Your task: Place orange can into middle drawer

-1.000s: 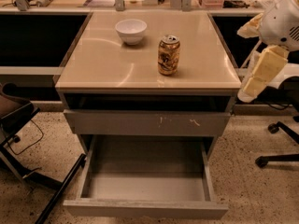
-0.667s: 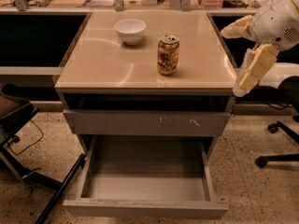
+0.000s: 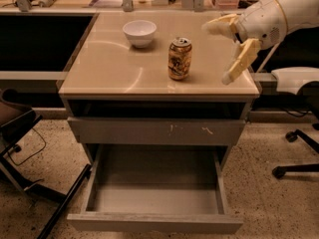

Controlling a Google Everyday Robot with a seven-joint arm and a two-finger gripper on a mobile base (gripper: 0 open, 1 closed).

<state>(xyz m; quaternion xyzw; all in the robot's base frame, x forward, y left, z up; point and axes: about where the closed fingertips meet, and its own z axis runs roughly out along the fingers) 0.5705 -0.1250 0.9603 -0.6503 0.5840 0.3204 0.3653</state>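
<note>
White smooth-shelled arm [image 3: 294, 6] — rounded wrist housing, thin seam line ringing it, small dotted patch on its side, gripper [image 3: 217, 54] just right of the orange can [image 3: 180, 59], two pale cream-yellow tapered fingers [image 3: 240, 59] — spread apart, blunt tips.

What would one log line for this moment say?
gripper: open, right of orange can, not touching | orange can: upright on tabletop | middle drawer: open, nothing inside

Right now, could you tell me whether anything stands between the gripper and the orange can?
Nothing visible does. The open gripper hangs right of the orange can, bare tabletop between them; the white bowl sits beyond the can, to its left.
</note>
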